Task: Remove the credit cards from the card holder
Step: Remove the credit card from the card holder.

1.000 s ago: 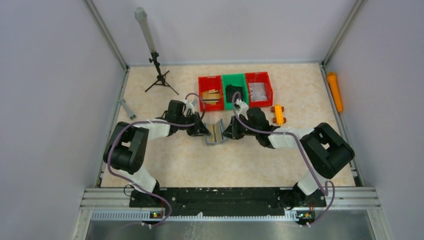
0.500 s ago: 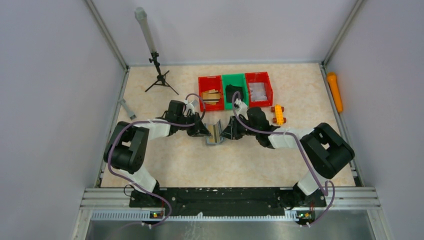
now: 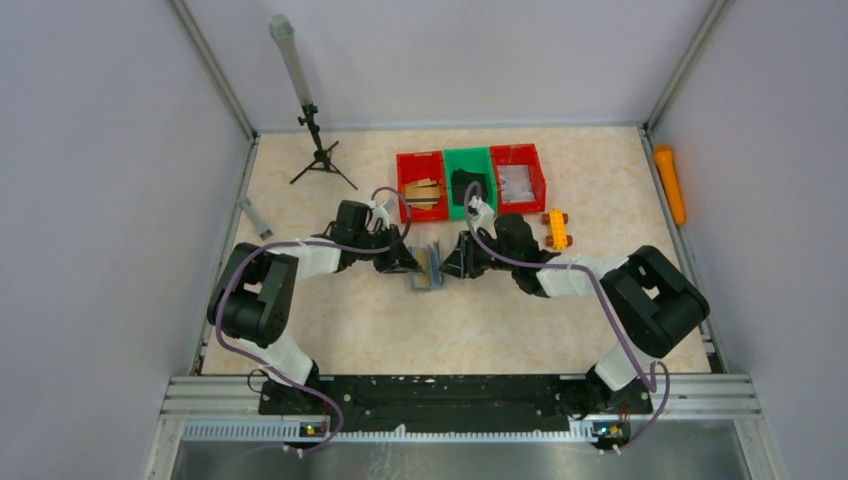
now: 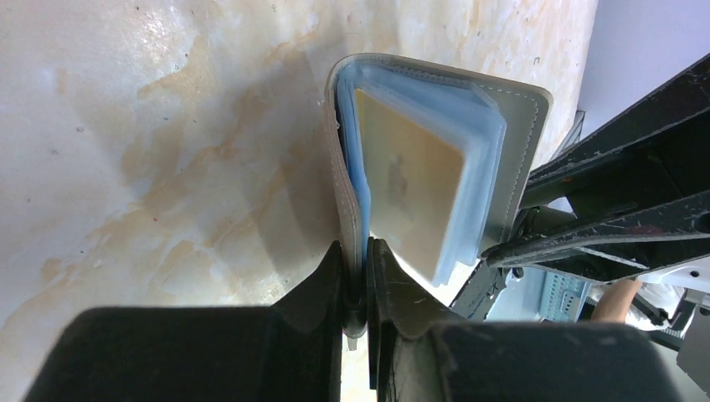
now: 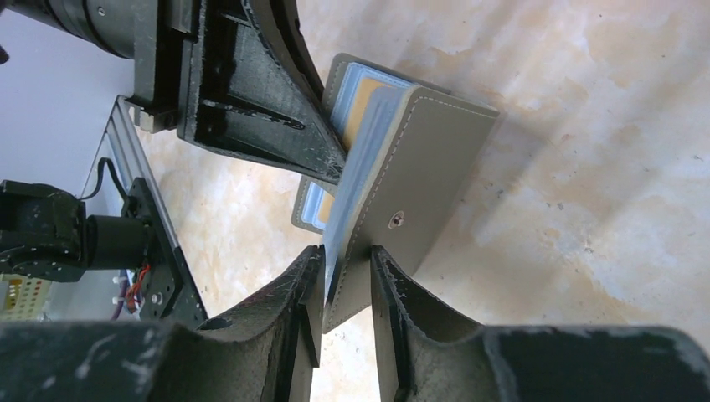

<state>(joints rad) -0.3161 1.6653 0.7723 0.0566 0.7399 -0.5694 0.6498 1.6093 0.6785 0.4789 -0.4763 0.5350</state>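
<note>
The grey card holder [image 3: 428,268] stands half open on its edge between my two grippers. My left gripper [image 3: 411,263] is shut on the holder's left flap [image 4: 345,193], pinching it with the blue pockets. A cream-yellow credit card [image 4: 410,180] sits in a blue sleeve, facing the left wrist camera. My right gripper [image 5: 346,276] straddles the lower edge of the right flap [image 5: 427,167], jaws apart with a gap on the inner side. More yellow credit card [image 5: 362,109] shows inside. The left gripper's black fingers [image 5: 268,100] appear at the far side.
Behind the holder stand a red bin [image 3: 422,185], a green bin [image 3: 469,180] with a black object, and a second red bin [image 3: 517,178]. A yellow toy [image 3: 557,229] lies behind the right arm. A tripod [image 3: 318,150] stands back left, an orange cylinder [image 3: 668,183] far right.
The right gripper's jaws have spread apart around the right flap. The holder now stands folded narrower than a second ago. The left gripper keeps its pinch.
</note>
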